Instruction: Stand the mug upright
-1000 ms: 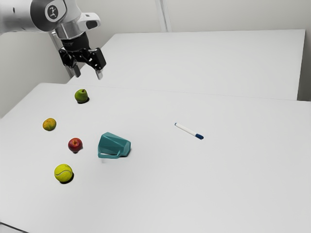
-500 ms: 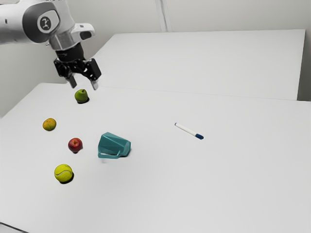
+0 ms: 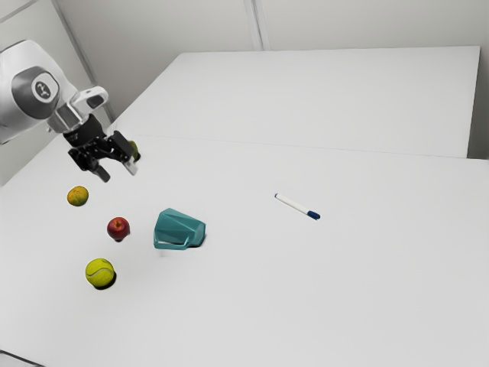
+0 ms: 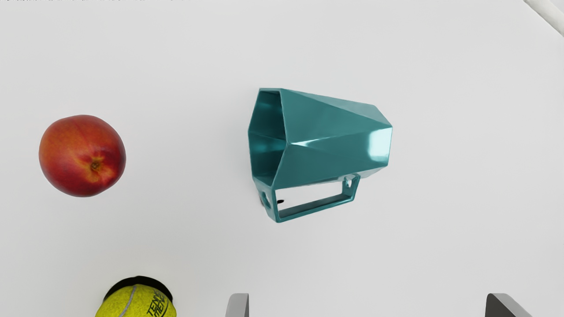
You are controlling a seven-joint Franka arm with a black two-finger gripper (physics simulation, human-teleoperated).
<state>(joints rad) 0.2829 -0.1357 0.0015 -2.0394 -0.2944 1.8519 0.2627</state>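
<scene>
in the exterior view, a dark line (image 3: 21,358) runs across the lower left corner of the frame, and the yellow-green tennis ball (image 3: 100,273) sits in the lower left part on the white table (image 3: 306,306). a little farther back, left of the frame's middle, the teal mug (image 3: 179,229) lies on its side, its mouth turned toward the red fruit (image 3: 118,228) and its handle (image 3: 172,246) on the near side. the orange fruit (image 3: 78,196) is near the left edge, and the white marker (image 3: 294,205) with its blue cap lies just right of center. in the upper left, the gripper (image 3: 118,171) hangs above the table, released, its fingers spread well apart, partly hiding the green fruit (image 3: 135,151) behind it.
</scene>
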